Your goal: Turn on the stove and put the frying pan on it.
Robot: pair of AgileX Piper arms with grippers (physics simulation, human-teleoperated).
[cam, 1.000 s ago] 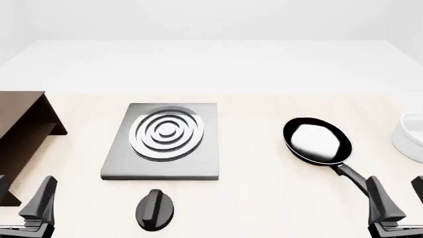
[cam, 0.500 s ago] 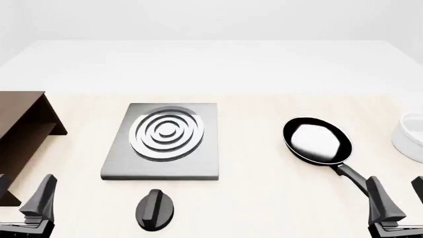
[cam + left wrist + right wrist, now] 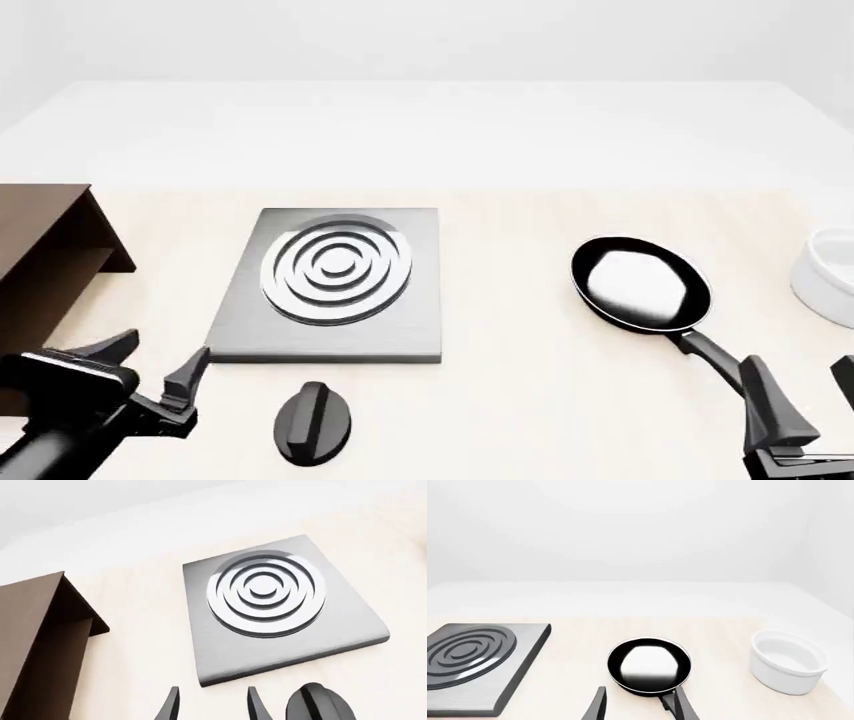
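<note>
A pale wood tabletop (image 3: 534,350) sits under plain white walls, with nothing yet lifted or turned. At the far left stands a brown shelf (image 3: 47,250); your left hand (image 3: 154,375) is just in front of it, fingers spread and holding nothing, angled toward the stove's near left corner. Swing wide on that side and the arm can clip the shelf.

The stove (image 3: 334,285) lies flat left of centre, its ring burner bare. Its knob (image 3: 314,422) sits apart from the plate, just in front of the near edge and to the right of your left hand. The knob is a low oval with a raised ridge: come down off-centre and the fingers will likely slide off it or push it across the tabletop instead of turning it. A low approach could also catch the plate's front edge.

The pan (image 3: 641,283) rests right of centre, well apart from the stove, handle running toward your right hand (image 3: 801,410). That hand is open and empty, its right fingertip over the handle's end in the wrist view but not closed on it. Grip that far out and the pan will probably sag or twist as you lift. The white bowl (image 3: 827,275) stands just right of the pan; a sideways sweep could knock it.
</note>
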